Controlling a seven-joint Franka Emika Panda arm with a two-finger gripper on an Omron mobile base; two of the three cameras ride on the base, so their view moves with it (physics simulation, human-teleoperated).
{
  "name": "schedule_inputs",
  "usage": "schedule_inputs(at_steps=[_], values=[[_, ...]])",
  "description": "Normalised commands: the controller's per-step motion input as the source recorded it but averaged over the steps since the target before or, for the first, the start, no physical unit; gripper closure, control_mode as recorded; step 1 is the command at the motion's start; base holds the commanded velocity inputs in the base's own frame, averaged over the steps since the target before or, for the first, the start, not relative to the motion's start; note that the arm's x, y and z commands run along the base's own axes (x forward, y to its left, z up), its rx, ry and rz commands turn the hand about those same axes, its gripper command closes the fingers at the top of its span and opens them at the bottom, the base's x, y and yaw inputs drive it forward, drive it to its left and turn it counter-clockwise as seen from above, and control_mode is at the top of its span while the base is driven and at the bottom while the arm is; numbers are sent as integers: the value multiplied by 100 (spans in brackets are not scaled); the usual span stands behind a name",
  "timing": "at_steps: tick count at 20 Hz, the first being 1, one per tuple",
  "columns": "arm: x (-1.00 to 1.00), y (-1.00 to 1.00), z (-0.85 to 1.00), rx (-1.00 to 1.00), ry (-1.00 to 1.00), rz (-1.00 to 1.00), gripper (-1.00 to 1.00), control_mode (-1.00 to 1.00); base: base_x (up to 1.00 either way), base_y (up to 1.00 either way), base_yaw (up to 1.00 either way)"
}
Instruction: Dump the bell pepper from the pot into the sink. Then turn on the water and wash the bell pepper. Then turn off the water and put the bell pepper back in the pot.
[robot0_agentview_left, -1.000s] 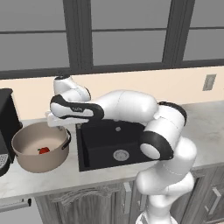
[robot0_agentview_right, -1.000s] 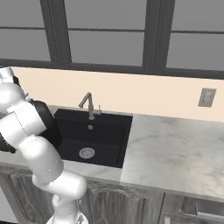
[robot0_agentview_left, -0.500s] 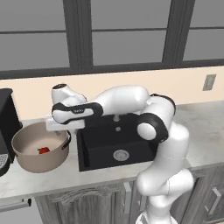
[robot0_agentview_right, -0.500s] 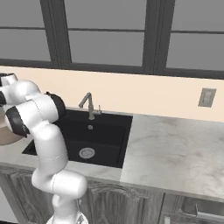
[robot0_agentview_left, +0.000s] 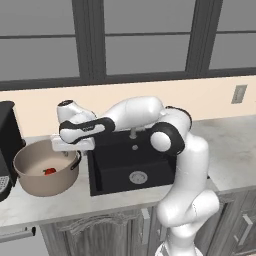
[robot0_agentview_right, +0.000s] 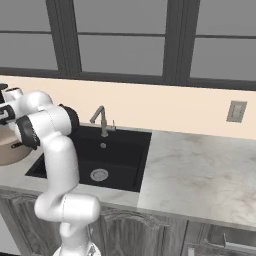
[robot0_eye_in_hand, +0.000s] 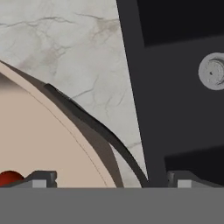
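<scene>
I had the arm reaching left across the sink (robot0_agentview_left: 127, 167), with the gripper (robot0_agentview_left: 73, 145) hanging over the pot's right edge, jaws spread wide and nothing between them. In the hand view the two fingertips (robot0_eye_in_hand: 41, 178) sat far apart, one over the pot's pale interior, the other over the sink's black wall, and the pot's dark curved handle (robot0_eye_in_hand: 98, 131) ran between them. I couldn't tell if either tip touched the handle or rim. The pot (robot0_agentview_left: 35, 175) stood upright on the marble counter (robot0_agentview_left: 60, 207), just left of the sink and right beside a black appliance (robot0_agentview_left: 7, 145) at the left edge. The bell pepper (robot0_agentview_left: 49, 171) lay on the pot's floor, red, small, toward the near side; in the hand view it peeked out just beside the left fingertip (robot0_eye_in_hand: 8, 178). The sink basin was black with a round silver drain (robot0_agentview_left: 137, 176) in its floor, also seen in the hand view (robot0_eye_in_hand: 213, 71). The grey faucet (robot0_agentview_right: 102, 120) stood at the sink's back edge with its spout angled left in the right base view, no stream coming from it. A wall outlet (robot0_agentview_right: 236, 111) sat on the beige backsplash to the right.
</scene>
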Motion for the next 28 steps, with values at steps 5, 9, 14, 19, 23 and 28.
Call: schedule_inputs(at_steps=[5,9,14,19,23,28], values=[[0,3,-50,0,0,-7,100,-100,0,0,0],[-6,3,-22,0,0,-7,100,-100,0,0,0],[-51,-26,13,5,-6,-15,100,-100,0,0,0],[-59,-70,62,19,-2,-27,100,-100,0,0,0],[-47,-83,91,32,0,-31,100,-100,0,0,0],[-16,-77,84,42,12,-31,100,-100,0,0,0]])
